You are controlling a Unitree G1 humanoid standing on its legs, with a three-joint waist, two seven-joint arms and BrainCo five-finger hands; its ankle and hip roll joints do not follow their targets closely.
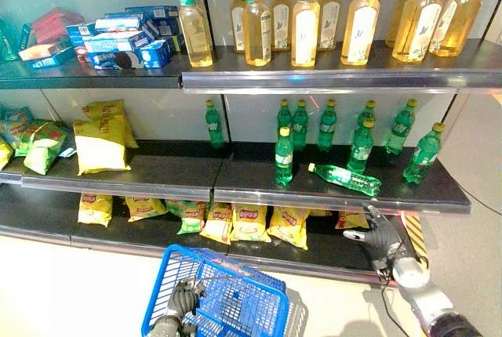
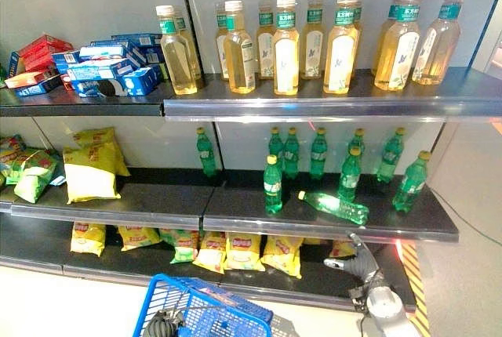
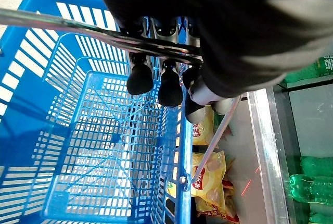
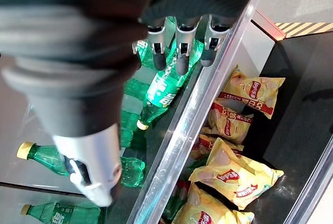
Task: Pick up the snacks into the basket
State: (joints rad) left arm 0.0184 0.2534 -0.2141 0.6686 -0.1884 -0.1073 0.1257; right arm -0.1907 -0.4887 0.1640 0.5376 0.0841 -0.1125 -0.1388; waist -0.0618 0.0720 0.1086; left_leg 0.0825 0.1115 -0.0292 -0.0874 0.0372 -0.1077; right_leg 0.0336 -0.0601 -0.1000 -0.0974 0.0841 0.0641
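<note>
Yellow snack bags [image 1: 251,223] lie in a row on the bottom shelf, also seen up close as bags [image 4: 237,174]. A blue mesh basket [image 1: 235,306] hangs low in front of the shelf, and its mesh floor [image 3: 93,172] is bare. My left hand [image 1: 182,302] is shut on the basket's metal handle [image 3: 78,28], fingers [image 3: 169,86] curled over it. My right hand [image 1: 382,239] is open at the right end of the bottom shelf, fingers [image 4: 179,52] straight. It hovers just in front of the rightmost bag [image 1: 353,219] without touching it.
Green bottles [image 1: 361,145] stand on the middle shelf right above my right hand; one [image 1: 345,178] lies on its side at the shelf edge. Tall yellow drink bottles [image 1: 306,19] and biscuit boxes [image 1: 125,39] fill the top shelf. Larger yellow bags [image 1: 100,145] sit at middle left.
</note>
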